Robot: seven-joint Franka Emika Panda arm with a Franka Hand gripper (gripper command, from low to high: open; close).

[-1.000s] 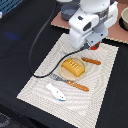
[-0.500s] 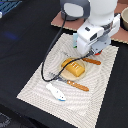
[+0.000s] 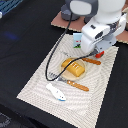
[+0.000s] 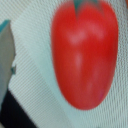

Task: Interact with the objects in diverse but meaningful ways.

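The red tomato [image 3: 100, 53] lies on the woven placemat [image 3: 40, 82], mostly hidden under my gripper [image 3: 98, 49], which hangs right over it. The wrist view is filled by the blurred tomato [image 4: 85, 50]; one grey finger [image 4: 5, 55] shows at the edge, apart from it, so the jaws stand open. A golden-yellow bread loaf [image 3: 73, 68] sits mid-mat. The small white carton [image 3: 77, 40] stands at the mat's far edge. The white-and-blue tube-like piece [image 3: 56, 91] lies near the mat's front.
An orange-handled knife [image 3: 92, 61] lies between the loaf and the tomato. An orange-handled fork [image 3: 75, 84] lies in front of the loaf. A black cable [image 3: 52, 52] loops over the mat. The table around is black.
The arm has come down and shifted toward the exterior view's right, bringing the gripper low over the tomato. The loaf, carton and cutlery have not moved.
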